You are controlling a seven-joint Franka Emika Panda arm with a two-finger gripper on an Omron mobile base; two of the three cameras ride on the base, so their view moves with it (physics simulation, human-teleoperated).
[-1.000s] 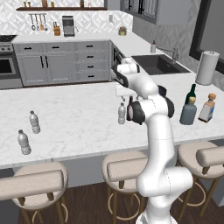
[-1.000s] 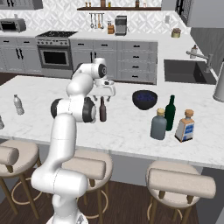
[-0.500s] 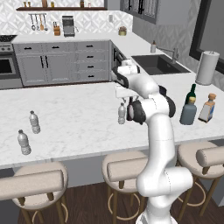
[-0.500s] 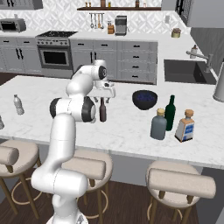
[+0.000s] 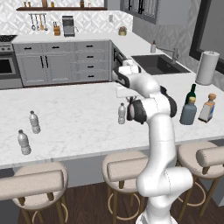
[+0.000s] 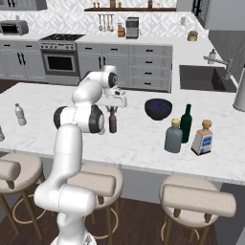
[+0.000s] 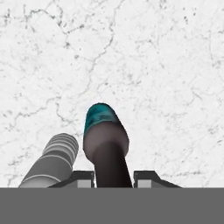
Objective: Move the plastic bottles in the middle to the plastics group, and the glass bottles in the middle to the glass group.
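Note:
My gripper (image 6: 113, 106) points straight down at mid-counter and is shut on the neck of the slim dark brown glass bottle (image 6: 113, 121), which stands upright. From the hand camera, the brown bottle (image 7: 107, 144) sits between my fingertips (image 7: 79, 178). The clear ribbed plastic bottle (image 7: 52, 164) stands close beside it, also seen as the white-capped bottle (image 5: 121, 113) by my arm. The plastics group (image 5: 34, 122) is two alike bottles at the far left. The squat grey-blue bottle (image 6: 173, 136) stands with the glass group: green wine bottle (image 6: 185, 123) and squarish clear bottle (image 6: 203, 138).
A dark blue bowl (image 6: 158, 108) rests behind the glass bottles. A paper towel roll (image 5: 206, 68) and the sink (image 5: 159, 63) lie toward the right rear. Padded stools (image 5: 127, 168) line the counter's front edge. Bare marble stretches between the middle bottles and the plastics group.
The jaws have closed from wide open onto the brown bottle's neck. The arm has lowered slightly, and the bottles have kept their places.

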